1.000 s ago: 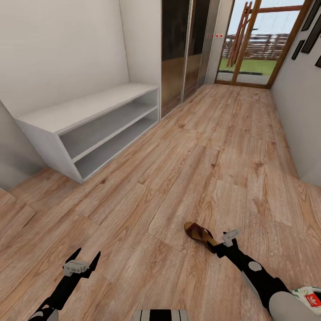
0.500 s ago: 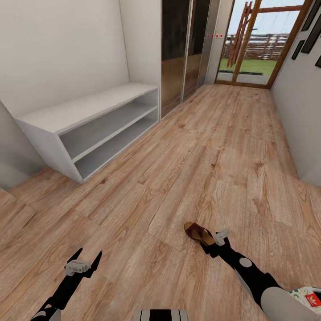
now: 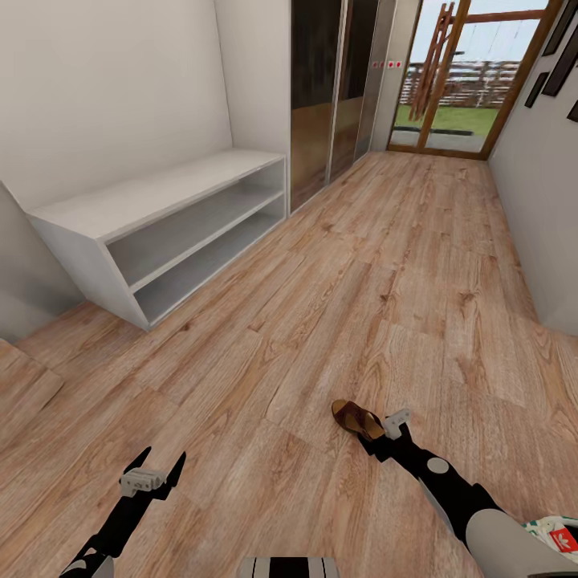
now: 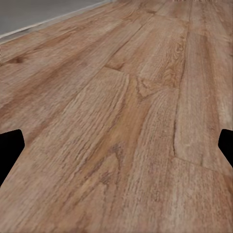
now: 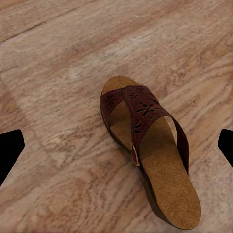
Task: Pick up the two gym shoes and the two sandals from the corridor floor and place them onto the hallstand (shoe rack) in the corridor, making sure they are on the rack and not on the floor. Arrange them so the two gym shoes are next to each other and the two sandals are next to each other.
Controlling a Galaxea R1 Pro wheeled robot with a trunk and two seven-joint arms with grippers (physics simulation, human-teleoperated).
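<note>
One dark brown sandal (image 3: 356,419) lies on the corridor floor (image 3: 345,305), toe pointing away from me. My right gripper (image 3: 379,443) hovers right at its heel, open. In the right wrist view the sandal (image 5: 145,145) lies between the two spread fingertips (image 5: 10,148), untouched. A gym shoe (image 3: 555,534) peeks out at the lower right corner behind my right arm. The hallstand (image 3: 152,197) stands against the left wall, its top and both shelves bare. My left gripper (image 3: 155,468) hangs open over bare floor, and in the left wrist view the floor planks (image 4: 121,121) lie ahead of it.
Dark wardrobe doors (image 3: 333,88) stand beyond the hallstand. A glass door with a wooden frame (image 3: 466,80) closes the far end. A wall (image 3: 538,193) runs along the right side. Wide floor lies between the sandal and the hallstand.
My right gripper has slid left and closer to the sandal's heel. The left gripper has barely moved. The sandal has not moved.
</note>
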